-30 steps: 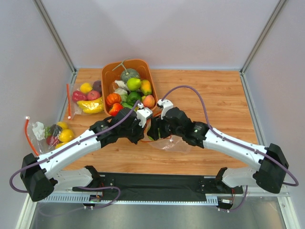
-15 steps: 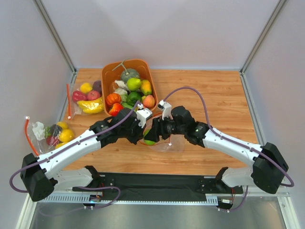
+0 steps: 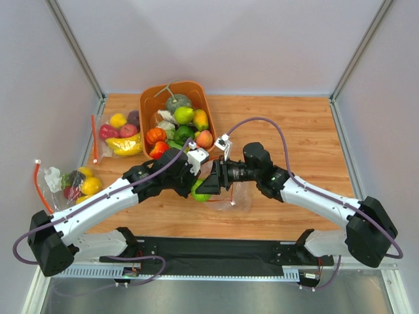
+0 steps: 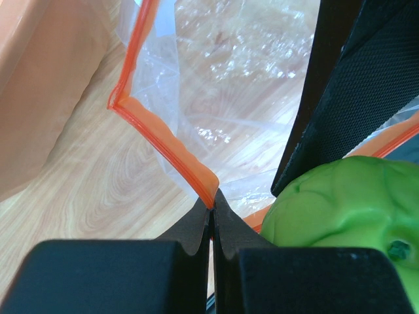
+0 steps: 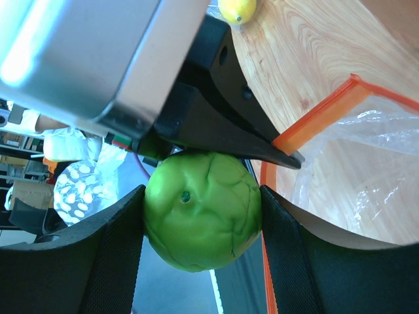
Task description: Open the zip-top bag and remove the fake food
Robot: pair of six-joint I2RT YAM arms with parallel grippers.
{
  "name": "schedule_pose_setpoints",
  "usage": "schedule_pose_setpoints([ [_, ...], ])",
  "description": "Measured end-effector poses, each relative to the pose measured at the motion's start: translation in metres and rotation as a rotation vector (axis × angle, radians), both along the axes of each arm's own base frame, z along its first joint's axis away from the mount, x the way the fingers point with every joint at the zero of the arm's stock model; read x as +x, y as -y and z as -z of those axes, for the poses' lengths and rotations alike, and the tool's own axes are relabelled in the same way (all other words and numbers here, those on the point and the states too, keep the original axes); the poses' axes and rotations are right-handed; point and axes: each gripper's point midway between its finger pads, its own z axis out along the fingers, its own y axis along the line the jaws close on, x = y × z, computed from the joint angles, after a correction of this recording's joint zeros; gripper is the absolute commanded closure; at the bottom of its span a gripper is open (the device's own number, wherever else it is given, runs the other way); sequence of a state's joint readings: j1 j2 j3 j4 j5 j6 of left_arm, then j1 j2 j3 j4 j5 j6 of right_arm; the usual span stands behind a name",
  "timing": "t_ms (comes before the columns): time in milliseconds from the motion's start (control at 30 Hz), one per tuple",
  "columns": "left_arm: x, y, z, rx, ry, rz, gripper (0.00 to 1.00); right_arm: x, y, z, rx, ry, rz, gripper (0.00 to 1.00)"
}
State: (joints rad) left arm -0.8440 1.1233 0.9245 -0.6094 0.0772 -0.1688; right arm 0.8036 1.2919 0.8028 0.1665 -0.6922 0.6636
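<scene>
Removal step: green fake fruit (image 5: 200,229) being drawn out at the mouth of the zip-top bag (image 5: 366,163).

The right gripper (image 5: 201,196) was clamped on the fruit, one finger on each side, with the bag's mouth just behind it. The left gripper (image 4: 211,208), jaws pressed together, pinched the orange zip strip (image 4: 163,147) and held the mouth up right beside the fruit. The next move, I judged, called for the right arm to carry the fruit clear and set it down.

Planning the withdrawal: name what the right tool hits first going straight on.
Probably the left tool, shut on the zip-top bag just beyond the held green fruit; depth is unclear.
</scene>
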Motion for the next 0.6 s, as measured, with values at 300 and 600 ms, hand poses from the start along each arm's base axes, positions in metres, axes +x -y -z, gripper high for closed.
schedule_pose_setpoints([
  [300,0.001,0.001,-0.001,-0.004,0.004,0.000,1.00,-0.019,0.015,-0.043,0.068,0.054,-0.042,0.67],
  [600,0.001,0.001,0.000,-0.001,0.003,-0.001,1.00,-0.012,0.047,-0.083,0.069,0.194,0.019,0.67],
])
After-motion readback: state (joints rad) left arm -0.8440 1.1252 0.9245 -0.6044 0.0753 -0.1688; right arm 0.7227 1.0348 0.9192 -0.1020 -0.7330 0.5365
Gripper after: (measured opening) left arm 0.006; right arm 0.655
